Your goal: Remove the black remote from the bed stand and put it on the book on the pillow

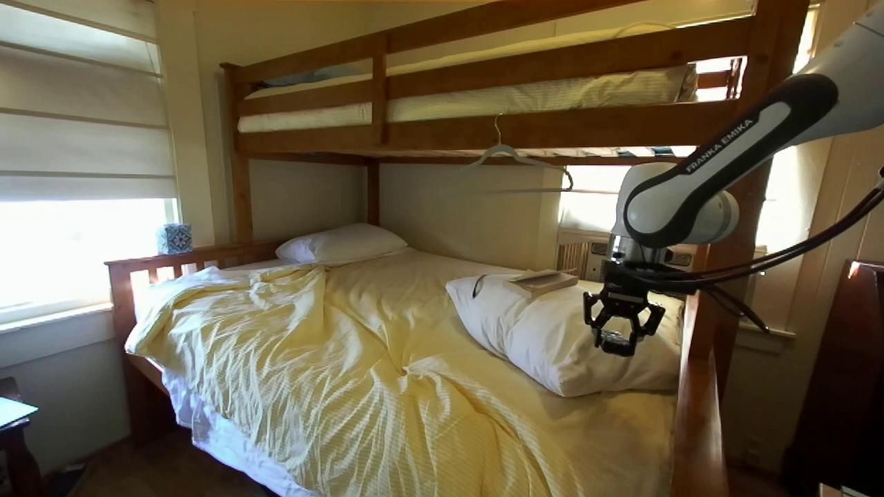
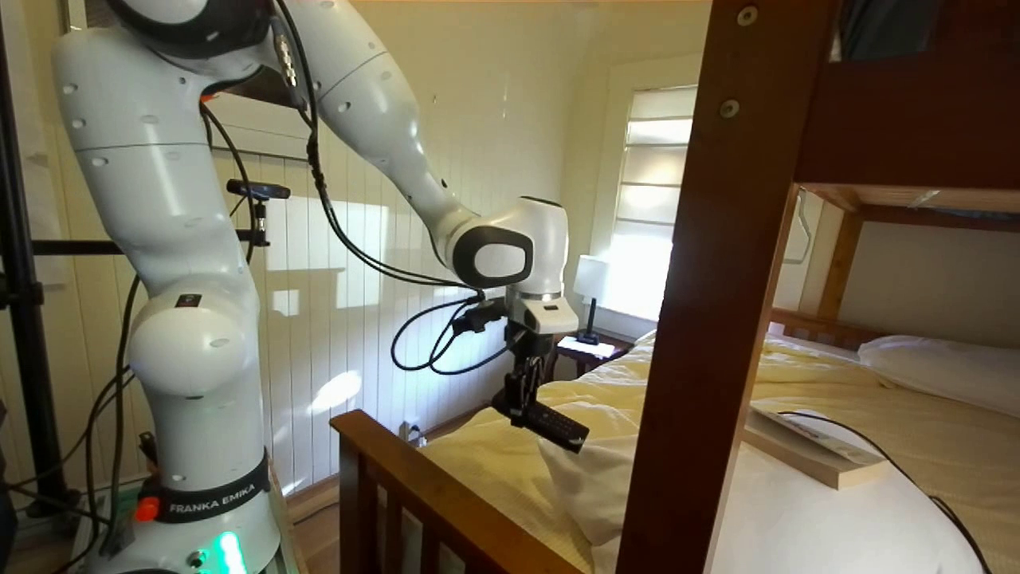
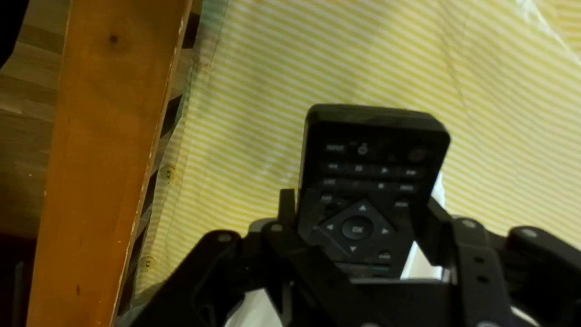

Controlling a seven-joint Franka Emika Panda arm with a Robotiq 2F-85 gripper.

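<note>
I clamp the black remote (image 3: 358,190) between my jaws: diamond pad (image 3: 331,226) around OK, one corner button (image 3: 417,155) perhaps reddish.

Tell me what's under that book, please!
The big white pillow is under the book, as both exterior views show. The patch right beneath the book is covered, so I can't tell whether anything small is tucked in there.
</note>
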